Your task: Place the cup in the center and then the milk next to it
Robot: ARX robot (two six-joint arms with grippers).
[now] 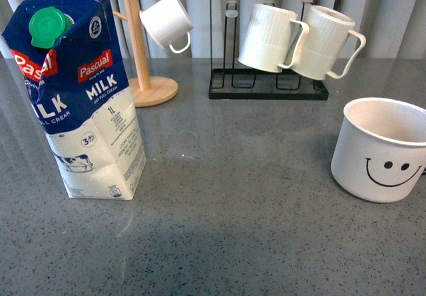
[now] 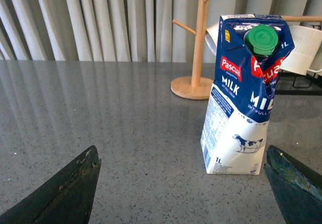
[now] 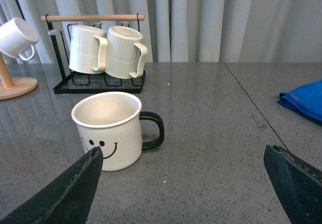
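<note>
From the front view I have no arm in sight, only the layout: the milk point(image 1: 83, 103) stands upright at the left of the grey table point(image 1: 233, 203), and the cup point(image 1: 383, 151) sits at the far right, its smiley face towards me and partly cut off by the frame edge. The middle of the table between them is bare, which I take to be where the cup belongs, so neither step looks done yet. Behind them, a small white mug point(image 1: 166, 22) hangs on a wooden mug tree point(image 1: 136, 50) and two ribbed mugs point(image 1: 296, 38) sit on a black rack point(image 1: 266, 86) – none of these is my concern. In the left wrist view, the left gripper point(image 2: 181, 151) has its fingers point(image 2: 70, 189) spread wide with nothing between them; the milk stands ahead and off to one side, close beside the right tip, so I judge this arm is simply waiting its turn. In the right wrist view, the right gripper point(image 3: 181, 151) is likewise wide apart and empty, facing the cup, which stands near one fingertip with its black handle point(image 3: 153, 131) pointing into the gap – a sensible line-up, I think, for taking the cup first. A blue cloth point(image 3: 304, 100) lies off at the far side of the table, clear of the path.
</note>
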